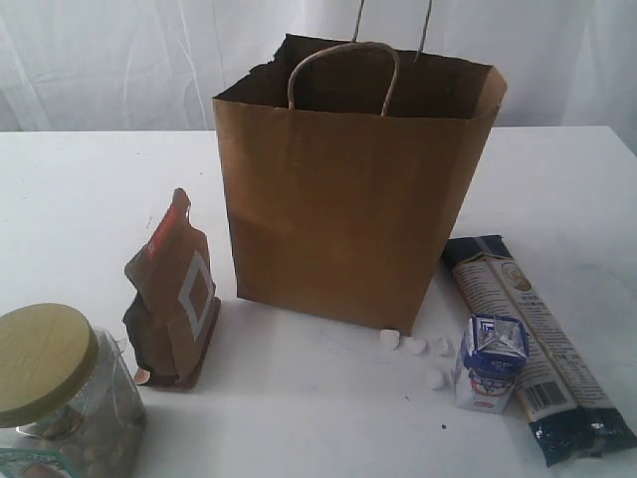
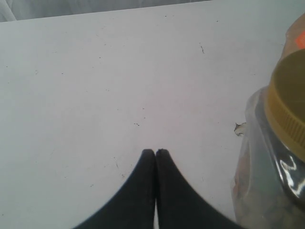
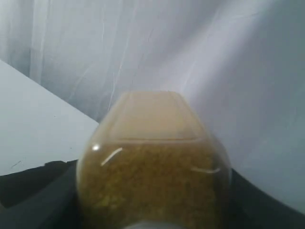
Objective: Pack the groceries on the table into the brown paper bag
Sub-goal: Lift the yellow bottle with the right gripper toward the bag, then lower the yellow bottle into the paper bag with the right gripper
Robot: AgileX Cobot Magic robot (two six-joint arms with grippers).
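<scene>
The brown paper bag (image 1: 348, 199) stands open at the middle of the table (image 1: 90, 189). Left of it the brown-red pouch (image 1: 174, 294) stands upright. The clear jar (image 1: 60, 398) with its olive-gold lid is at the front left. On the right, the small blue-white carton (image 1: 490, 363) stands beside the long dark-blue-and-cream packet (image 1: 537, 344). My left gripper (image 2: 155, 152) is shut and empty over bare table, next to the jar (image 2: 276, 157). My right gripper (image 3: 152, 191) is shut on the yellow bottle (image 3: 152, 152), off the table. No gripper shows in the exterior view. The can is out of view.
Small white crumbs (image 1: 413, 346) lie at the bag's front right corner. A white curtain (image 1: 100, 60) hangs behind the table. The bag's two loop handles (image 1: 343, 70) stand up above its rim.
</scene>
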